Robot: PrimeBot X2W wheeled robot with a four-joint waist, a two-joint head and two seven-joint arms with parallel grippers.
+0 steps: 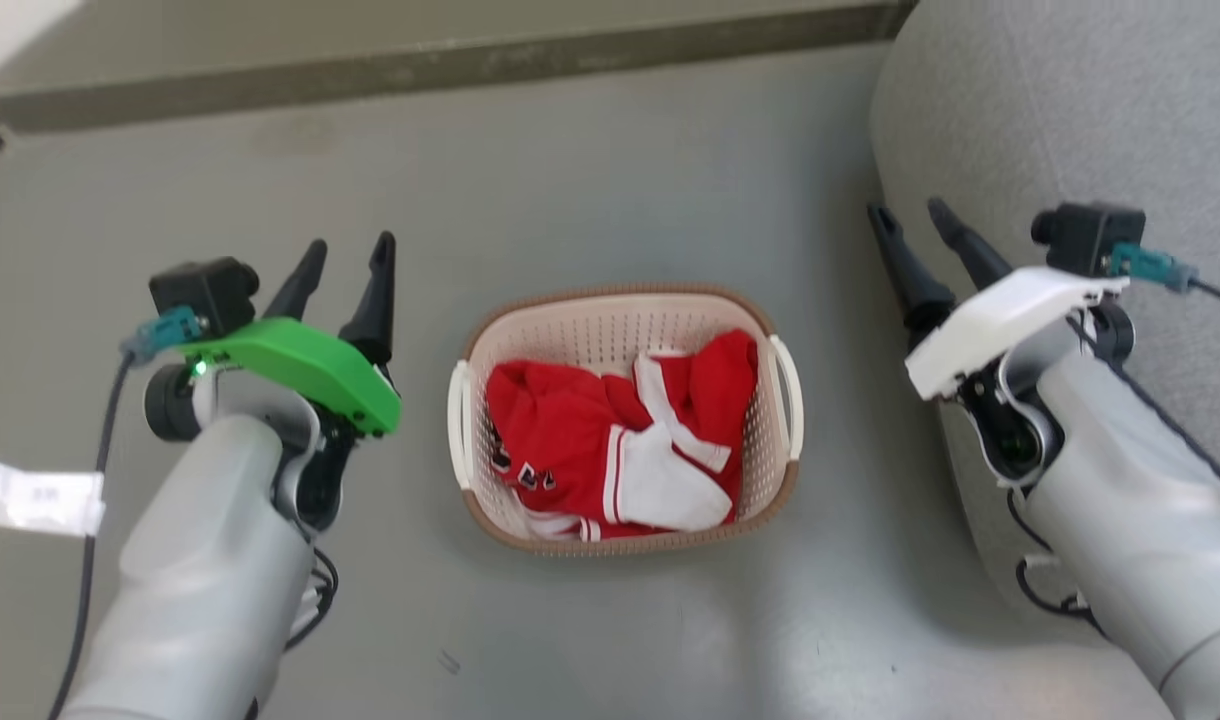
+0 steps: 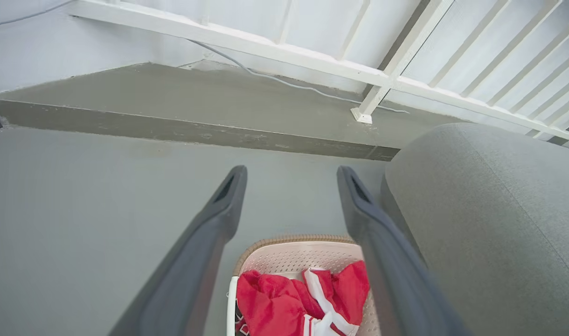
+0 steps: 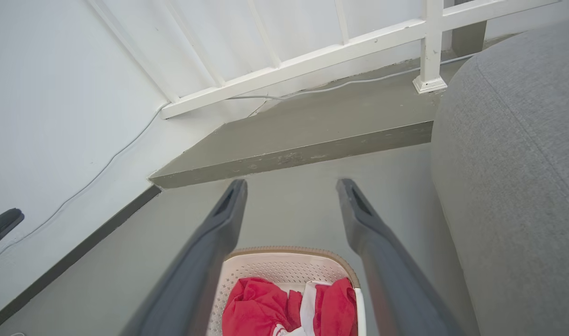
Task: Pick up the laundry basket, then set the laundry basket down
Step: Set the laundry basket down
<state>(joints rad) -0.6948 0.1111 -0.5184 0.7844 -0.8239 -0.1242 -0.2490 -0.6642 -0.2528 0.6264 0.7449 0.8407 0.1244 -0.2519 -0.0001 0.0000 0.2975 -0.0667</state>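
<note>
The laundry basket stands on the grey floor in the middle of the head view, cream-white and perforated, with a brown rim and a white loop handle on each side. Red and white clothes fill it. My left gripper hovers to the basket's left, open, with nothing between its fingers. My right gripper hovers to the basket's right, open and empty too. The basket lies low between the fingers in the left wrist view, and the basket does the same in the right wrist view.
A grey upholstered sofa arm stands close on the right, under my right arm. A raised concrete step runs across the floor beyond the basket, with a white railing behind it. A white paper lies at the far left.
</note>
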